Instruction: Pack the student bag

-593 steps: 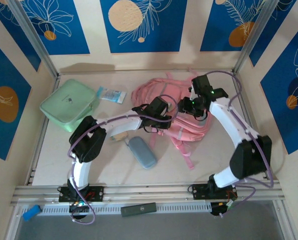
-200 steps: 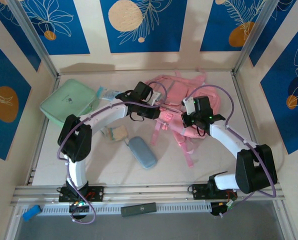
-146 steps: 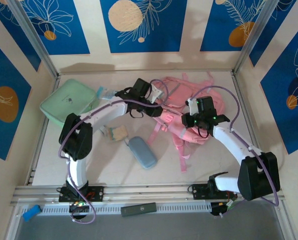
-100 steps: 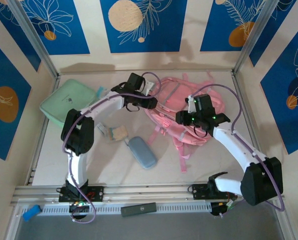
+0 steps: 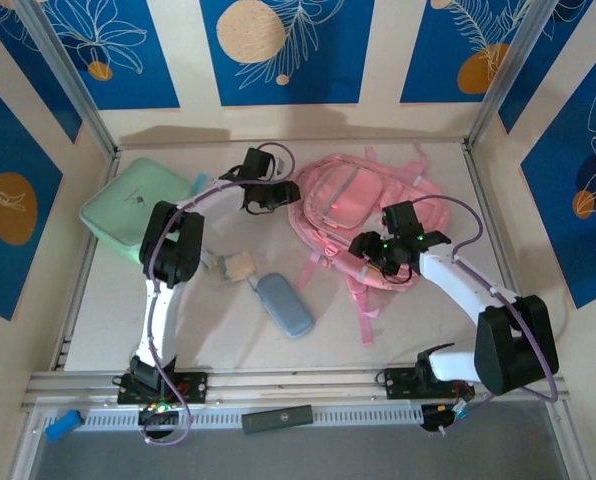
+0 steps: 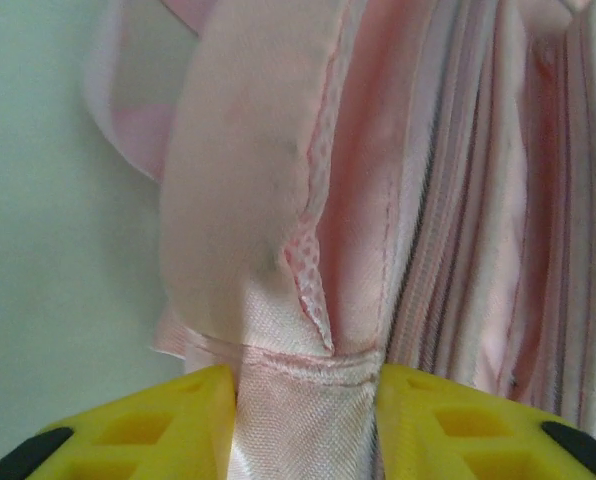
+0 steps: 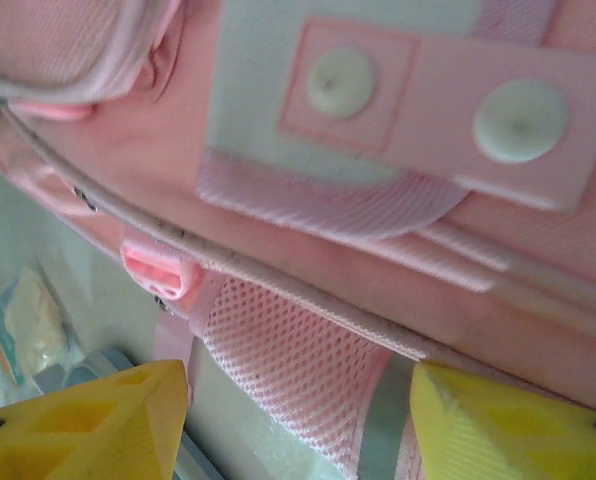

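Note:
The student bag point(image 5: 363, 200), a soft pink backpack, lies at the back middle of the table with its straps trailing toward the near side. At the bag's left edge is my left gripper point(image 5: 276, 195). In the left wrist view this gripper point(image 6: 306, 395) has its yellow fingers point(image 6: 168, 425) apart, and a flat satin band of the bag point(image 6: 308, 420) fills the gap unsqueezed. My right gripper point(image 5: 362, 245) is over the bag's near edge. It point(image 7: 298, 400) stands open wide over a mesh strap point(image 7: 308, 370) that touches neither finger.
A mint green case point(image 5: 138, 210) sits at the back left. A grey-blue oblong pouch point(image 5: 285, 304) and a small tan packet point(image 5: 238, 265) lie left of the bag's straps point(image 5: 366, 305). A black bar point(image 5: 278, 418) rests on the near rail. Walls enclose the table.
The left gripper was shut and has opened, and the right one has opened wider. The bag was dragged and turned, and now lies flatter at the back. The left gripper moved back and left, the right one toward the near side.

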Controlling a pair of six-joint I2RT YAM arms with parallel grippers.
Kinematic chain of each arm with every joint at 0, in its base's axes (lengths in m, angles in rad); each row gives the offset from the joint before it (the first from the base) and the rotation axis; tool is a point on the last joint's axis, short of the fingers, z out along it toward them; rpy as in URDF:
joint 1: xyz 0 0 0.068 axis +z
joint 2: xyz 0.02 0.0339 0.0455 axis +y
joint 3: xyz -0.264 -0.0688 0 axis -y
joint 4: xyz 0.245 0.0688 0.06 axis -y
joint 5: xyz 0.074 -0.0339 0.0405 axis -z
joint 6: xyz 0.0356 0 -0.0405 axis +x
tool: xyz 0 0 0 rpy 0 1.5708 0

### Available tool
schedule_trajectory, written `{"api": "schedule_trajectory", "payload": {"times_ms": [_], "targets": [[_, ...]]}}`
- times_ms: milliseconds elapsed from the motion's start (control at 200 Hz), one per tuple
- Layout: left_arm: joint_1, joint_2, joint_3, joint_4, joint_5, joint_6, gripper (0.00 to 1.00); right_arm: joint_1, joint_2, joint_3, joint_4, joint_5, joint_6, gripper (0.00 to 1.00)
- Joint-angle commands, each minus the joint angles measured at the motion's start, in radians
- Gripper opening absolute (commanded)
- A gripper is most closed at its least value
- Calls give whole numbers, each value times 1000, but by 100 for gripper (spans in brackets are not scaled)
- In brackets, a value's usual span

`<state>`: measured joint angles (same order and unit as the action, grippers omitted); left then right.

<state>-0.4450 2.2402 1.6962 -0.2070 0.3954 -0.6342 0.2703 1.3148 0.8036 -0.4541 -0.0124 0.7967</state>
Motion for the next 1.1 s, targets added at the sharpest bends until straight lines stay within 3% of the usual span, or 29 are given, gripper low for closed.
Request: {"api": "schedule_trajectory", "payload": {"times_ms": [0, 265, 405, 510, 580, 685, 790, 860, 1095], "targets": [[-53, -9, -56, 111, 109, -97, 31, -63, 37, 14, 33, -33, -16, 62], [-190, -117, -313, 300, 40, -248, 0, -211, 124, 199, -79, -33, -145, 64], [-274, -130, -353, 431, 38, -347, 0, -216, 63, 190, -127, -40, -48, 68], [-305, -141, -347, 392, -4, -333, 0, -180, 24, 132, -85, -79, 74, 77], [-304, -165, -362, 312, -62, -305, 0, -212, 15, 87, -68, -51, 132, 79], [-304, -209, -395, 264, -91, -260, 0, -306, -3, 25, -8, -105, 169, 78], [-307, -230, -410, 263, -101, -253, 0, -333, 11, 40, -36, -26, 147, 78], [-310, -231, -412, 274, -97, -256, 0, -383, 25, 14, 5, -64, 160, 74], [-323, -222, -397, 266, -99, -255, 0, -312, 68, 40, 27, -8, 211, 73]]}}
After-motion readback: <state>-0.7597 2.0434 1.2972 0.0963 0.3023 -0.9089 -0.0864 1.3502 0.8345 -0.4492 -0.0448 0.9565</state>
